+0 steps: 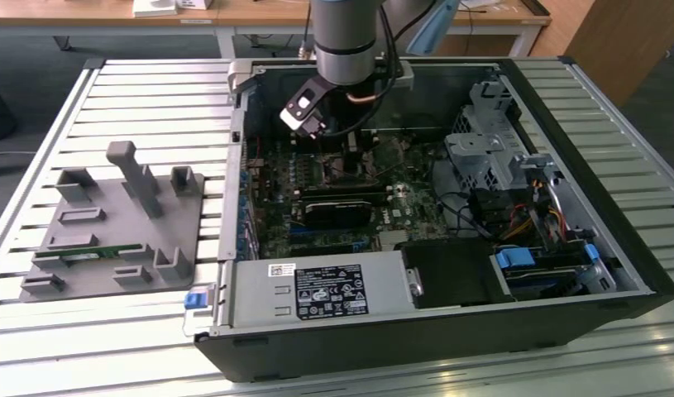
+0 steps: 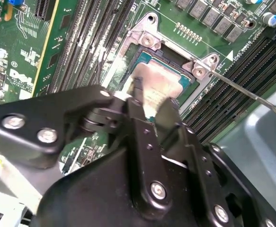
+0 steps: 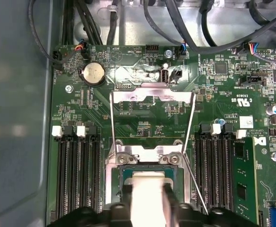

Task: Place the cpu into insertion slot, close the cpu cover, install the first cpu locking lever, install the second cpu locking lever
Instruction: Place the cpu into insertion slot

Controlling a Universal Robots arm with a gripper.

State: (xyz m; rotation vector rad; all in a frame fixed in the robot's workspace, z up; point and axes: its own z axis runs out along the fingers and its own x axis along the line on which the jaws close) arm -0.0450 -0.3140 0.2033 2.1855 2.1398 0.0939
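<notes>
Cpu (image 2: pixel 159 85) dull silver, square; flat in insertion slot (image 2: pixel 173 56)

The arm (image 1: pixel 348 33) is a silver-grey cylinder ringed by a dark band, with a black cable (image 1: pixel 389 37) down its three o'clock side and a black box (image 1: pixel 303 112) bearing a white patch at seven o'clock. The gripper (image 2: pixel 153 100) is matte black, its links studded with round silver screws (image 2: pixel 157 190).

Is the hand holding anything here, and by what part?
The hand holds nothing, its fingers parted over the cpu's metal top, at the insertion slot.
</notes>
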